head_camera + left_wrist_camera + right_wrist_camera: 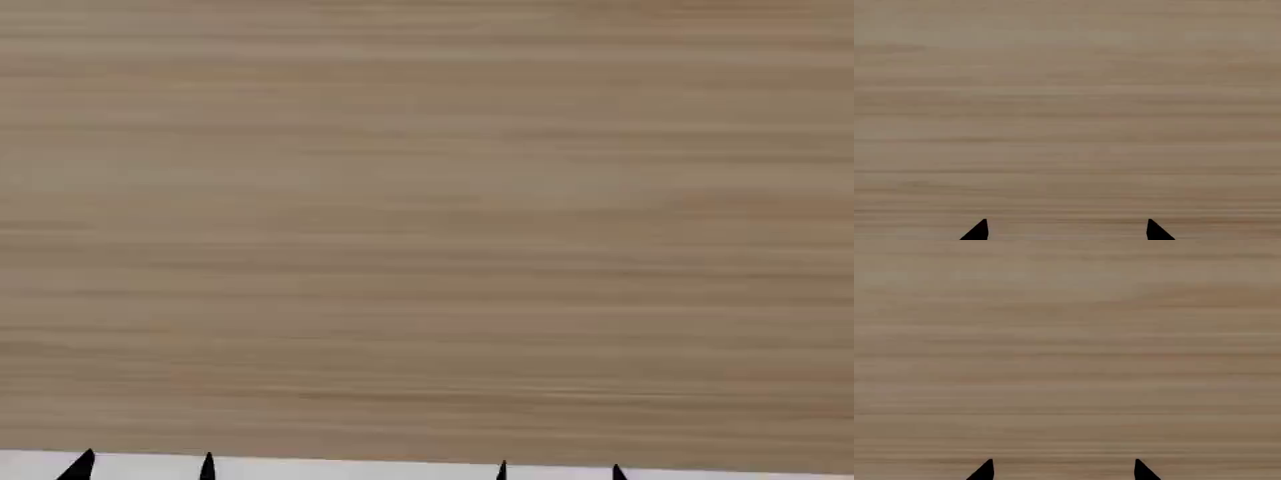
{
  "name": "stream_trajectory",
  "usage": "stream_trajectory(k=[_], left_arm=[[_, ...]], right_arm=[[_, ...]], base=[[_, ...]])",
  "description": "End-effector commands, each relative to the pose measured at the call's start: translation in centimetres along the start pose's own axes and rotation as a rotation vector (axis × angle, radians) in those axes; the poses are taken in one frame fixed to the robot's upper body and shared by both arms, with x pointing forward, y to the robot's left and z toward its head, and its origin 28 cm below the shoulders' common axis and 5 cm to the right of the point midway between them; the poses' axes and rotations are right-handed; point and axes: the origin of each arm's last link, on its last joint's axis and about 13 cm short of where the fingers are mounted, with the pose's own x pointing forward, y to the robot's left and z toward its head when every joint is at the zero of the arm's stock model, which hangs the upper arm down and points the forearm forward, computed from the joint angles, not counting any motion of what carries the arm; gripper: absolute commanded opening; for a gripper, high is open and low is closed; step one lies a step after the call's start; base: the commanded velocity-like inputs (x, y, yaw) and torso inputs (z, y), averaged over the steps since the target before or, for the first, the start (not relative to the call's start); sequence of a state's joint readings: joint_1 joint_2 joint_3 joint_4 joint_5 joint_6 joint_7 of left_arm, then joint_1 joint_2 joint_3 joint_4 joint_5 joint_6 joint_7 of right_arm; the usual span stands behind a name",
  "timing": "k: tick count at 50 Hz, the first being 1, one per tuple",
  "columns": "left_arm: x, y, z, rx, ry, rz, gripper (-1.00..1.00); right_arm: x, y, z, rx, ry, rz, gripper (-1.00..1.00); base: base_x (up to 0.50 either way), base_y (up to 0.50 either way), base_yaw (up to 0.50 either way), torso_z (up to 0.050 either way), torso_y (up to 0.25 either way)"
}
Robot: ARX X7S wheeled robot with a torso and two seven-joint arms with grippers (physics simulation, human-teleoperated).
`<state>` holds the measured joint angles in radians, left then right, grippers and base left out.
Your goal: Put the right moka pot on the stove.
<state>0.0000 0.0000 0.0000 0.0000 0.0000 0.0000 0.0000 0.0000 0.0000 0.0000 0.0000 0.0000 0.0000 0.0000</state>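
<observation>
Neither moka pot nor the stove shows in any view. All three views show only a light wooden tabletop [427, 220]. My left gripper [1067, 230] shows as two black fingertips set wide apart, open and empty; in the head view [144, 466] it peeks in at the lower left. My right gripper [1063, 470] is likewise open and empty, its tips wide apart; in the head view [561, 471] it peeks in at the lower right. Both hover over bare wood.
A white strip [347, 470] runs along the near edge of the wooden surface in the head view. Nothing else is in view.
</observation>
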Motion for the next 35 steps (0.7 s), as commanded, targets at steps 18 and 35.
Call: stream_trajectory(k=[18, 35], left_arm=[[-0.26, 0.02, 0.00, -0.014, -0.013, -0.014, 1.00], [-0.39, 0.05, 0.22, -0.034, -0.027, -0.027, 1.00]], right_arm=[[-0.08, 0.10, -0.05, 0.002, 0.006, 0.010, 1.00], [0.03, 0.03, -0.11, -0.003, 0.001, -0.001, 1.00]], base=[[0.00, 0.00, 0.00, 0.007, 0.000], [0.00, 0.00, 0.00, 0.047, 0.031]])
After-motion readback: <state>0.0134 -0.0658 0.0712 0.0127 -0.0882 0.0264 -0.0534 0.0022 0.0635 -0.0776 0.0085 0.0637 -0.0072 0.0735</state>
